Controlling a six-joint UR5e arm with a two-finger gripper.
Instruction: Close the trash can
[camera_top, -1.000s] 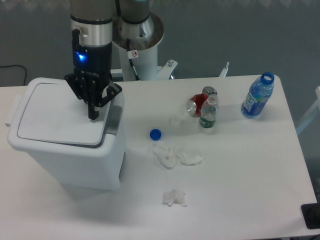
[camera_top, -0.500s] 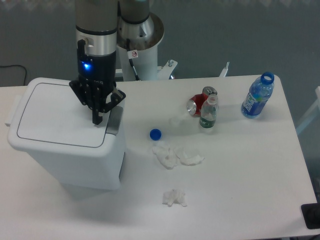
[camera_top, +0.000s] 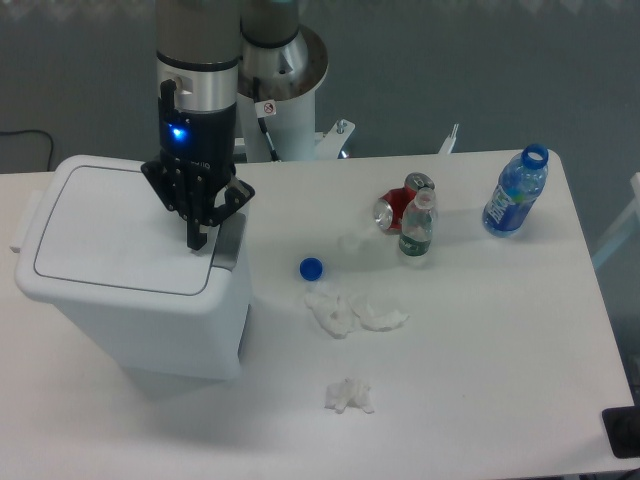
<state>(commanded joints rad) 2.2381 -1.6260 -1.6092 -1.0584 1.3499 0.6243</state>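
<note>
Lid down, tool still at its edge.
We see the trash can (camera_top: 130, 290) lid now lying flat, no longer tilted, directly under our tool (camera_top: 197, 240), which is now still with fingers pressed together, holding nothing; closing looks done to us.

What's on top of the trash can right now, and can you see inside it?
Only the gripper is over the trash can, its fingers together at the lid's right edge beside the grey latch. The lid lies flat, hiding the inside.
</note>
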